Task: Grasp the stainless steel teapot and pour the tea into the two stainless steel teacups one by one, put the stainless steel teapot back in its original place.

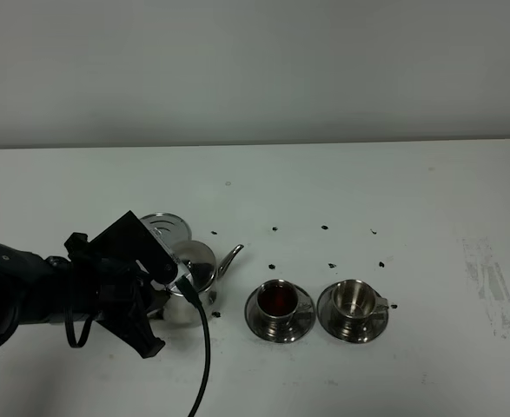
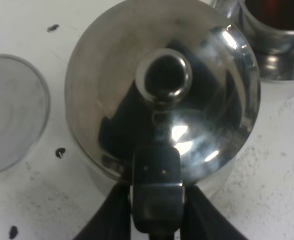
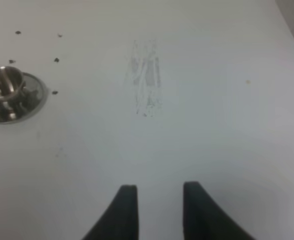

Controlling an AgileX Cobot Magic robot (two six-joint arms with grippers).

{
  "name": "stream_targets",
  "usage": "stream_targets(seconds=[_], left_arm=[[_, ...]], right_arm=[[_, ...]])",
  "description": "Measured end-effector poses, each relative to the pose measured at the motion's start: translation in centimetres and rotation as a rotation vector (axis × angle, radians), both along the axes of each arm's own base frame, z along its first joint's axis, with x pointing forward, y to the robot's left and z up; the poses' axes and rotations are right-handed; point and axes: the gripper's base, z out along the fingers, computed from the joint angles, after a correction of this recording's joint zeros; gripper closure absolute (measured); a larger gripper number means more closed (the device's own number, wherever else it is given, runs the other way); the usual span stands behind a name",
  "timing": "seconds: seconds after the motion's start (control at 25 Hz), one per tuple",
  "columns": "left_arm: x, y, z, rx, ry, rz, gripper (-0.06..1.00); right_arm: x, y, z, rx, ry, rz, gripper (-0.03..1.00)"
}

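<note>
Teapot (image 1: 201, 263) held at its handle by left gripper (image 2: 157, 202), fingers clamped on it; roughly upright, spout aimed right, just left of the cups and just near of the round dish (image 1: 166, 228). Left cup (image 1: 278, 320) already dark with tea (image 1: 277, 298); right cup (image 1: 355, 302) shiny, empty. Right gripper (image 3: 157, 192) idle, fingers apart over bare table (image 3: 212, 100). By judgement, one pour done; second pour and return to dish left.

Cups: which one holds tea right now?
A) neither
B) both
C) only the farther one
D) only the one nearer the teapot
D: the nearer cup, beside the teapot, has dark red tea inside; the farther cup shows only bare steel.
</note>
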Motion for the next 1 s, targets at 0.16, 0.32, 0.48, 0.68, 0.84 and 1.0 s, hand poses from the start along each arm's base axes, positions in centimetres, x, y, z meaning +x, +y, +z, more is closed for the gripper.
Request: stream_targets(seconds=[0.16, 0.32, 0.48, 0.68, 0.84, 1.0], left_arm=[[0.4, -0.2, 1.8, -0.004, -0.07, -0.022, 0.73], [1.5, -1.0, 3.3, 0.0, -0.136, -0.061, 0.73], [3.3, -2.4, 4.3, 0.008, -0.189, -0.124, 0.73], [6.0, -5.4, 4.3, 0.037, -0.223, -0.254, 0.73], [7.8, -7.3, 4.0, 0.075, -0.246, -0.365, 0.73], [9.2, -8.5, 3.9, 0.128, -0.284, -0.449, 0.73]], right_arm=[[0.0, 0.0, 0.0, 0.0, 0.0, 0.0, 0.74], [0.0, 0.0, 0.0, 0.0, 0.0, 0.0, 0.74], [0.0, 0.0, 0.0, 0.0, 0.0, 0.0, 0.74], [0.0, 0.0, 0.0, 0.0, 0.0, 0.0, 0.74], [0.0, 0.0, 0.0, 0.0, 0.0, 0.0, 0.74], [0.0, 0.0, 0.0, 0.0, 0.0, 0.0, 0.74]])
